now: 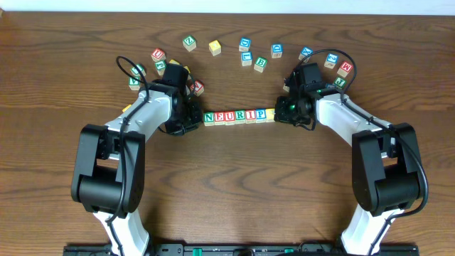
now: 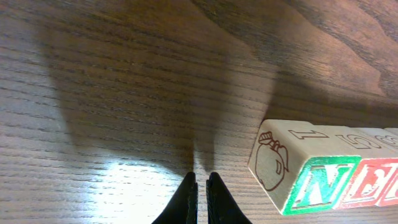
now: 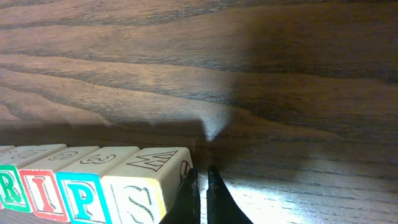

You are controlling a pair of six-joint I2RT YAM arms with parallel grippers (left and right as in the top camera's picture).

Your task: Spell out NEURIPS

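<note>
— Where do we find the word?

— We see the NEURIPS row (image 1: 238, 116) on the table (image 1: 234, 192), one straight line of cubes side by side between our two arms. The loose cubes (image 1: 246, 51) lie scattered along the far side, well apart from it.

— How does our left gripper (image 2: 202, 180) stand?

— We see its fingers pressed narrow, almost together, with nothing between them. It sits low over the wood just beside the N cube (image 2: 323, 180) at that end of the row, with a gap between them.

— And our right gripper (image 3: 202, 177)?

— It is pinched narrow as well and holds nothing. It sits right against the end of the S cube (image 3: 140, 196). We cannot tell whether the finger really touches the wood there.

— Do the letters read in order?

— From overhead we read N, E, U, R, I, P, then the pale yellow cube.
</note>
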